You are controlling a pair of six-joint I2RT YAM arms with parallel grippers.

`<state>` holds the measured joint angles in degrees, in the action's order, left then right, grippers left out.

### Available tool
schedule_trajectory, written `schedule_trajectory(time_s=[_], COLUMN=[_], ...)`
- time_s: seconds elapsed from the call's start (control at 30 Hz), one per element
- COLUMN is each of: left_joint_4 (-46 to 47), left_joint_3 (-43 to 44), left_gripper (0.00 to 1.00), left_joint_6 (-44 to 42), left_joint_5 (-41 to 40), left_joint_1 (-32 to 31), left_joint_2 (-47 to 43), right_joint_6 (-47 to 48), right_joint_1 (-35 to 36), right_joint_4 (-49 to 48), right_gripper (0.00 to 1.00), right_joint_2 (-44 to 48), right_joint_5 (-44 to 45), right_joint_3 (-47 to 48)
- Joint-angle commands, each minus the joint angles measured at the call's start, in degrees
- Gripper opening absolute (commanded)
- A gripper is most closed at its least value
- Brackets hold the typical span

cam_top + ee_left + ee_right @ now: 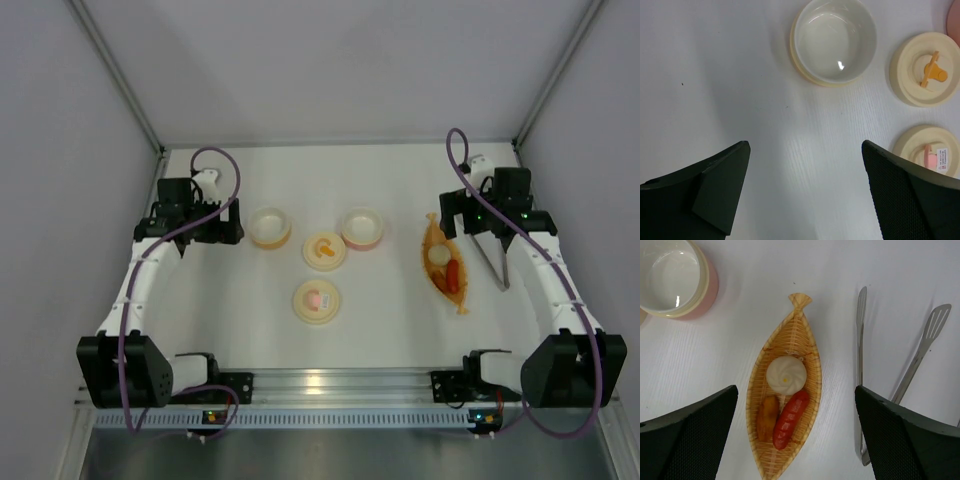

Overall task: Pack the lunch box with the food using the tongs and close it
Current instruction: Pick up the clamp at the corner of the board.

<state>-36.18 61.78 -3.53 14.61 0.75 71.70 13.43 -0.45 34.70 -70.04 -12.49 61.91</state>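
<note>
Left gripper (pixel 805 150) spread fully wide, holding nothing, poised above the white table (pixel 715 60). Just ahead of its fingers, an open yellow-walled bowl (pixel 834 42). To the right of that bowl, a cream lid with orange handle (pixel 927 70). Nearer than that, a cream lid with pink handle (pixel 932 152), partly hidden behind the right-hand finger. All 3 apart from each other, both lids lying flat on the table.

Right gripper (pixel 796 390) likewise fully open, clasping nothing, poised over a boat-shaped wicker tray (pixel 792 322). In the tray, 3 pieces of food: a white bun (pixel 786 375) in the middle, with a red sausage (pixel 790 419) and a small brown piece (pixel 768 417) side by side just in front of it. Tongs (pixel 860 365) flat on the table just beside the tray, on its right, untouched, with 2 slim arms splayed in a V, joined end toward the gripper and tips pointing away. Open pink-walled bowl (pixel 710 290) at the upper left of the right wrist view, well apart from the tray.

Seen from above: 2 bowls in a row at mid-table, 2 lids in front of them, tray and tongs at the right side.
</note>
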Motion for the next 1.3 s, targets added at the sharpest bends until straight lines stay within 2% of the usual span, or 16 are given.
schedule_trajectory(time_s=[0.0, 0.37, 0.7, 0.9, 1.07, 1.27], left_joint_4=[1.6, -0.2, -1.0, -0.2, -0.7, -0.3], left_joint_3=[0.1, 1.9, 3.6, 4.8, 6.0, 5.9], left_gripper=[0.98, 0.98, 0.98, 0.98, 0.98, 0.98], left_joint_6=[-1.3, -4.7, -6.5, -7.0, -6.1, -5.3], left_joint_5=[1.4, 1.9, 2.7, 1.8, 1.6, 1.2], left_joint_1=[-0.1, -0.1, -0.1, -0.1, -0.1, -0.1], left_joint_2=[-2.4, -1.6, 1.0, 2.3, 3.3, 3.4], right_joint_6=[-0.1, 3.9, 10.1, 13.5, 13.1, 13.8], right_joint_1=[-1.0, -2.9, -15.6, -17.6, -17.6, -17.6], right_joint_4=[1.8, 8.9, 20.5, 22.0, 22.8, 19.0], right_gripper=[0.99, 0.99, 0.99, 0.99, 0.99, 0.99], right_joint_2=[0.0, -2.8, -12.2, -19.0, -23.8, -27.8], right_joint_5=[-0.3, 3.3, 4.0, 8.1, 8.2, 9.4], right_joint_3=[1.8, 5.6, 12.3, 13.0, 13.9, 12.3])
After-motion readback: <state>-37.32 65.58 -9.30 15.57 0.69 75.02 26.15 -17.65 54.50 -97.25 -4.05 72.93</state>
